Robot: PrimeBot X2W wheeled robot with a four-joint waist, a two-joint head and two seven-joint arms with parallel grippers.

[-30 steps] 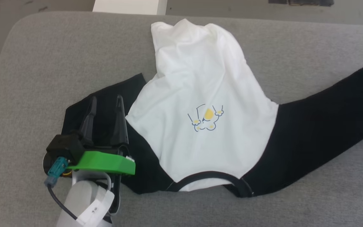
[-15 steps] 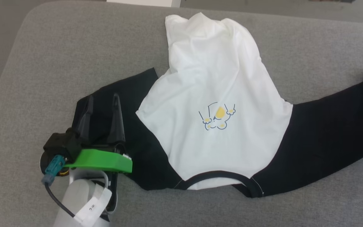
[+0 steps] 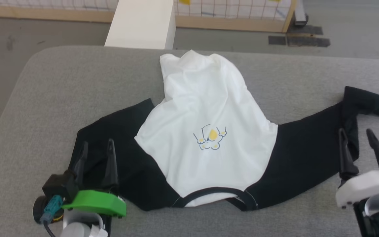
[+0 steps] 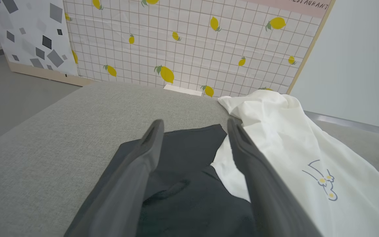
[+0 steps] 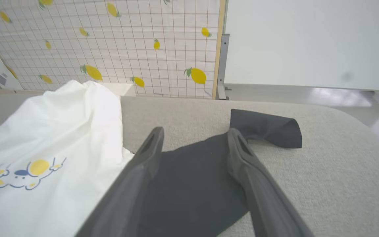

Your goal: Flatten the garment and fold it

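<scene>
The garment (image 3: 206,108), a white shirt with black raglan sleeves and a small yellow-and-blue print (image 3: 210,138), lies rumpled on the grey cushion (image 3: 61,85), its black neckband (image 3: 214,192) towards me. The left sleeve (image 3: 117,128) is bunched; the right sleeve (image 3: 311,148) stretches out with its cuff (image 3: 370,103) folded over. My left gripper (image 3: 97,148) is open above the left sleeve (image 4: 189,164), holding nothing. My right gripper (image 3: 355,136) is open over the right sleeve (image 5: 192,177), near the cuff (image 5: 265,128), holding nothing.
A white block (image 3: 140,23) stands behind the cushion's far edge. Beyond it a lemon-patterned grid panel (image 4: 189,42) with a wooden frame stands upright. The cushion's rounded left corner (image 3: 28,69) drops to grey floor. A pale wall (image 5: 308,42) is at the right.
The head camera has tilted up, bringing the floor and panel into view. My right gripper has come in at the lower right over the right sleeve. The left gripper stays open above the left sleeve.
</scene>
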